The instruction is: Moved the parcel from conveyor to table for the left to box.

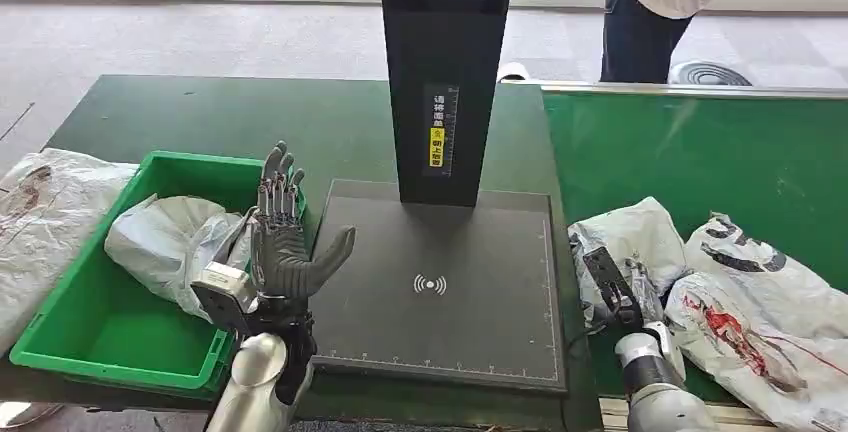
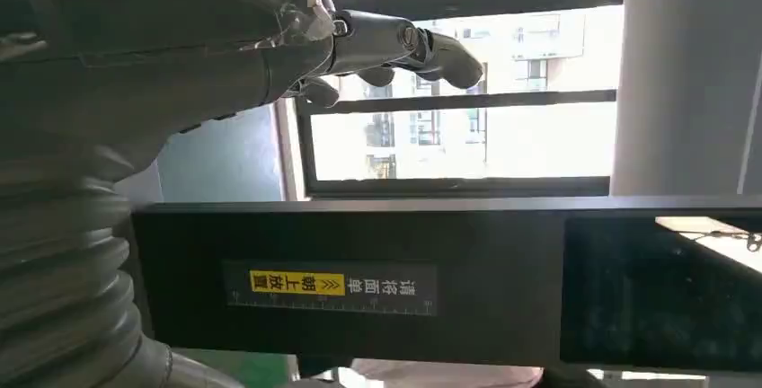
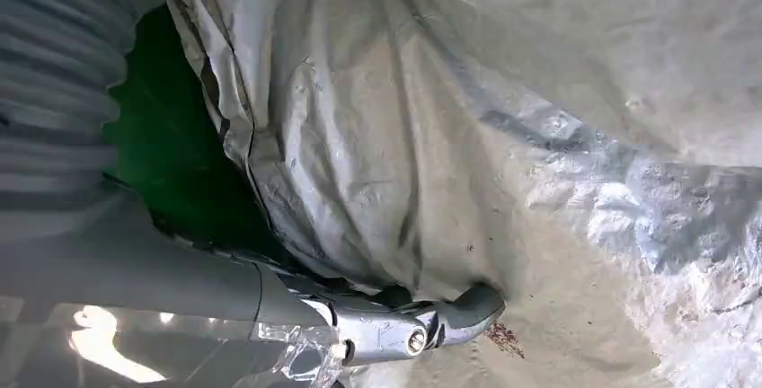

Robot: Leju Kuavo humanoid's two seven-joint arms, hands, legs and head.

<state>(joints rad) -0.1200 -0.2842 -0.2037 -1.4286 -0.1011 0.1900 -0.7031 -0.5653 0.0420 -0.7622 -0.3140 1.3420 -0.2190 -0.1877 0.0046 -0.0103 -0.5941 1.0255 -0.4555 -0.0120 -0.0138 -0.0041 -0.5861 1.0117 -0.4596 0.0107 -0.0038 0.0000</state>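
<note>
The right hand (image 1: 612, 292) presses into a parcel (image 1: 625, 252) on the conveyor (image 1: 700, 152), grip unclear; the left hand (image 1: 285, 247) waits empty, fingers spread, beside the box (image 1: 110, 337).

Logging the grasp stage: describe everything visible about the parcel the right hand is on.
The parcel is a grey-white crinkled plastic mailer bag, soft and creased, lying on the green conveyor beside the black scanner base. The right hand presses into its near side, fingers straight along the film. Another printed parcel lies against it.
</note>
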